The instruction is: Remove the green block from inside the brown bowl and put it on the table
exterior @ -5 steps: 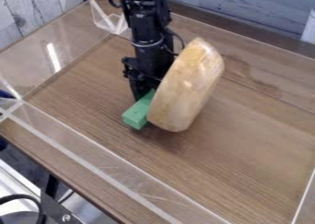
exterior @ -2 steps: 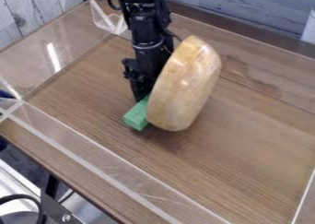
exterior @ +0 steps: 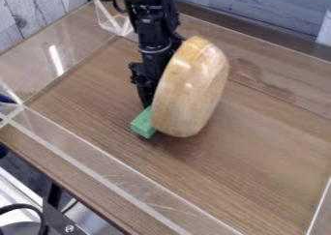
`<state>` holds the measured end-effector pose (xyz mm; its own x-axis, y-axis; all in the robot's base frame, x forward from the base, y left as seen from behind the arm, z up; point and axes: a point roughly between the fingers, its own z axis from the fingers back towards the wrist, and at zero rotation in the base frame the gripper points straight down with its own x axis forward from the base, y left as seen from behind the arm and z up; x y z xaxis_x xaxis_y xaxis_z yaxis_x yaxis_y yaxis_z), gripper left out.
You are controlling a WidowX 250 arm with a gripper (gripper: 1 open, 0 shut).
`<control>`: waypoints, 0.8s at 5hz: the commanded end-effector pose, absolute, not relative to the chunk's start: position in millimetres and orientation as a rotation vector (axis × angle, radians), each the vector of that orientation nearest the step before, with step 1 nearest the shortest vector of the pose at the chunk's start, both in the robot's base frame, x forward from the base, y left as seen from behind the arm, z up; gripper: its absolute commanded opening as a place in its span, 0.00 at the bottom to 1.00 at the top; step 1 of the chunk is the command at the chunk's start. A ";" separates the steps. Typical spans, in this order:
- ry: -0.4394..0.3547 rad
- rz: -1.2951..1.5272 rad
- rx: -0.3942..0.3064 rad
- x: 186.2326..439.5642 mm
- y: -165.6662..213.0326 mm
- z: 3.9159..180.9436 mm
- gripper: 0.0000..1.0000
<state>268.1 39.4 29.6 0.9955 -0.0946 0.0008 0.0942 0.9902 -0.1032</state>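
A dark wood-grain tabletop (exterior: 91, 103) with low clear walls (exterior: 77, 166) along its edges fills the scene. Compared with a second ago, the brown bowl (exterior: 189, 89) has tipped further: it now stands more upright on its rim, its rounded outer side facing the camera and looking taller and more oval than before. The arm and the green block have shifted only slightly.

Left of the bowl, a black robot arm (exterior: 153, 26) reaches straight down from the top of the view. Its fingers (exterior: 139, 82) are closed, pressed down between the bowl's left edge and the block; whether they pinch the block or the bowl's wall cannot be told, since the bowl hides that spot.

The green block (exterior: 142, 123) lies on the tabletop at the bowl's lower left, touching it, partly tucked behind the bowl's edge. Only its near end shows. Its long axis runs diagonally, from that near end at the lower left up and to the right, under the fingers.

Left of the bowl, bare tabletop stretches to the clear wall. Right of the bowl, more open wood runs to the far right edge. In front of the bowl, the tabletop continues to the near clear wall.
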 end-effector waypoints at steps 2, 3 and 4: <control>-0.014 -0.116 -0.101 271.4 34.9 37.4 1.00; -0.025 -0.113 -0.101 274.4 34.1 41.0 0.00; -0.030 -0.107 -0.101 276.3 33.8 45.3 0.00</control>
